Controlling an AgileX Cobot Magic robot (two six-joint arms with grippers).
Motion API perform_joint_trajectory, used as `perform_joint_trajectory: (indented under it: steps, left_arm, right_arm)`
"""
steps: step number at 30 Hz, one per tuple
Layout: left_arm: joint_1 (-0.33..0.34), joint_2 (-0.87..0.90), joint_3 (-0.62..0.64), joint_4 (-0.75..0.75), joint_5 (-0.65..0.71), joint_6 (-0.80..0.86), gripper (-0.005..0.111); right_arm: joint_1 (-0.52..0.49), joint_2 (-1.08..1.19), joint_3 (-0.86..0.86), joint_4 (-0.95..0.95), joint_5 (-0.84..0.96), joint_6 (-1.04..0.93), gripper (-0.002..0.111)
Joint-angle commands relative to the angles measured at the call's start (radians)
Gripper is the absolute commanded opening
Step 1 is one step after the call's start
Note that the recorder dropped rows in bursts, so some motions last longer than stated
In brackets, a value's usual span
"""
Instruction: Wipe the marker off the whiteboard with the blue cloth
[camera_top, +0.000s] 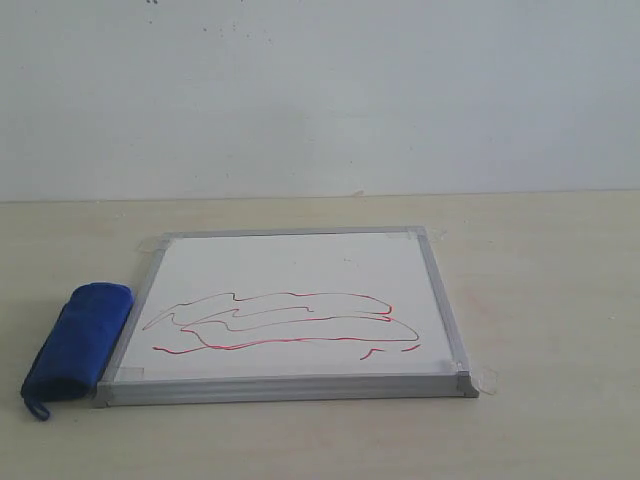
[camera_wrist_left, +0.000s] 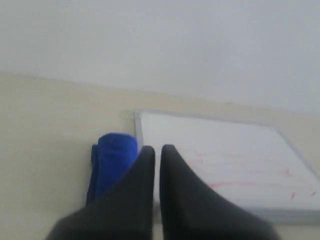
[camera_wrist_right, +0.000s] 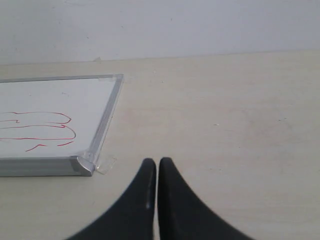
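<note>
the job has not properly begun: the marker (camera_top: 285, 320) lies whole and unsmeared across the near half of the whiteboard (camera_top: 300, 262), and the blue cloth (camera_top: 78, 342) is untouched. the cloth, rolled into a cylinder, rests on the table (camera_top: 540, 300) just beside the whiteboard's left frame, running along that edge, its small loop at the end past the board's near corner.

neither arm appears in the exterior view. in the left wrist view the left gripper (camera_wrist_left: 157, 150) has its fingers pressed together and empty, hovering short of the cloth and the whiteboard's left edge. the right gripper (camera_wrist_right: 157, 162) is likewise closed on nothing, above bare table off the whiteboard's near right corner, near the clear tape tab (camera_wrist_right: 105, 164).

the step in hand looks like the approach to pick up the cloth. the next move probably calls for the left fingers to part, come down astride the roll and close on it without nudging the whiteboard's frame.
</note>
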Motion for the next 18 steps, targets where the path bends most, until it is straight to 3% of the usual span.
perform_joint_trajectory:
  steps: [1,4,6,9,11,13,14,15,17,18]
  left_arm:
    - [-0.002,-0.003,-0.126,-0.024,-0.032,-0.007,0.004]
    - [-0.002,-0.003,-0.131,0.015,-0.301,-0.007,0.004]
    - [-0.002,-0.003,-0.131,0.004,-0.411,-0.021,0.004]
    - [-0.002,-0.003,-0.131,-0.05,-0.676,-0.181,0.004]
    - [-0.002,-0.003,-0.139,-0.024,-0.713,-0.383,0.004]
    - [-0.002,0.025,-0.198,0.069,-0.646,-0.447,0.004]
    - [-0.002,0.064,-0.244,0.125,-0.532,-0.464,0.004]
    - [-0.002,0.158,-0.347,0.224,-0.304,-0.475,0.004]
    - [-0.004,0.349,-0.502,0.246,-0.109,-0.412,0.004]
    - [-0.004,0.408,-0.542,0.246,-0.084,-0.347,0.004]
  right_arm:
    - [-0.005,-0.005,-0.001,0.001,-0.009,-0.002,0.001]
    - [-0.005,-0.005,-0.001,0.001,-0.009,-0.002,0.001]
    - [-0.005,-0.005,-0.001,0.001,-0.009,-0.002,0.001]
    - [-0.001,-0.005,-0.001,0.001,-0.009,-0.002,0.001]
    - [-0.001,-0.005,-0.001,0.001,-0.009,-0.002,0.001]
    - [-0.001,-0.005,-0.001,0.001,-0.009,-0.002,0.001]
    - [-0.001,-0.005,-0.001,0.001,-0.009,-0.002,0.001]
    - [-0.001,-0.005,-0.001,0.001,-0.009,-0.002,0.001]
    - [-0.001,-0.005,-0.001,0.001,-0.009,-0.002,0.001]
    - [-0.001,-0.005,-0.001,0.001,-0.009,-0.002,0.001]
